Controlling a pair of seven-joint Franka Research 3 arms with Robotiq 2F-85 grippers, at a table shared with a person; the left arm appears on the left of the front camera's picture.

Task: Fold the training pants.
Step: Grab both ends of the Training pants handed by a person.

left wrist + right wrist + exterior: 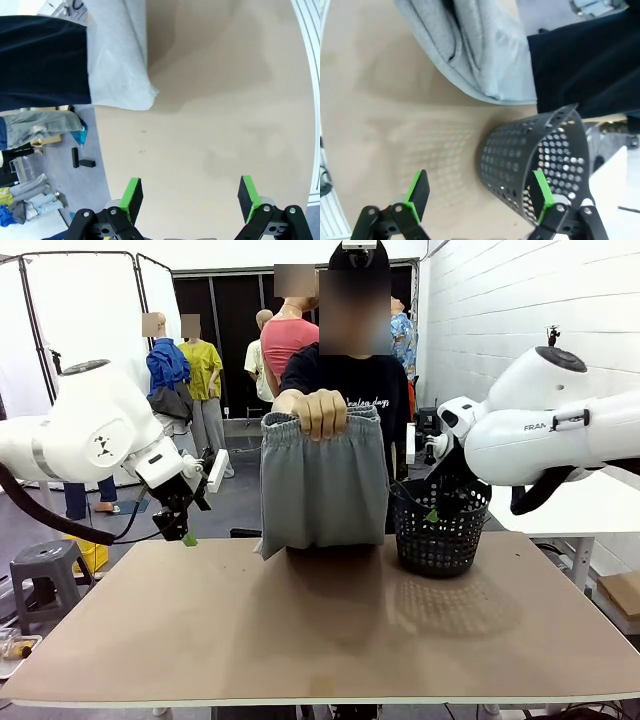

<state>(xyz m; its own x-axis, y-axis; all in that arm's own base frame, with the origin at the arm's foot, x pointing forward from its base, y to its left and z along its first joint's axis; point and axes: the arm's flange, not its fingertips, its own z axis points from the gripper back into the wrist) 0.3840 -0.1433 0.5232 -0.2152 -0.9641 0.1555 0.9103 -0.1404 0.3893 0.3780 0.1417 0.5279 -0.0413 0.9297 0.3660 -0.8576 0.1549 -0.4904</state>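
Note:
A person's hand (321,412) holds the light grey training pants (324,488) up by the gathered waistband at the table's far edge, the fabric hanging folded with its lower end just above the tabletop. The same pants appear in the left wrist view (119,60) and the right wrist view (470,47). My left gripper (186,533) hovers open over the table's far left corner, well left of the pants; its jaws (190,197) hold nothing. My right gripper (433,512) stands open beside the basket, and in its wrist view (477,195) nothing sits between the green pads.
A black mesh basket (437,530) stands on the brown table (320,630) at the far right, close to my right gripper's finger (542,192). A grey stool (45,565) is off the table's left side.

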